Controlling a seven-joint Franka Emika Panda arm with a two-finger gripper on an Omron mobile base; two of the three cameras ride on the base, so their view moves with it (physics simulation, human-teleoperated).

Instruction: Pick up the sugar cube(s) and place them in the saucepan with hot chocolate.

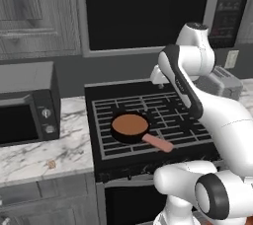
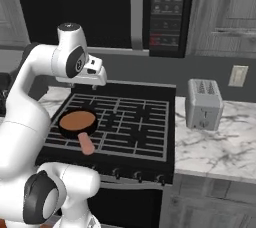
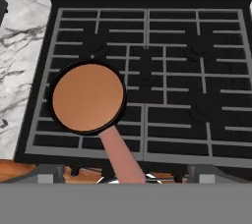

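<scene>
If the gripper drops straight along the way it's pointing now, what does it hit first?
Most likely the stove grate, to the right of the saucepan, whose handle runs toward the front edge. Depth is unclear, so it might still clip the pan.

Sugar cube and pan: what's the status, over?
Jaws open, empty, high over the stove. Sugar cube alone on left counter, near microwave. Saucepan on grate, nothing blocking.
</scene>
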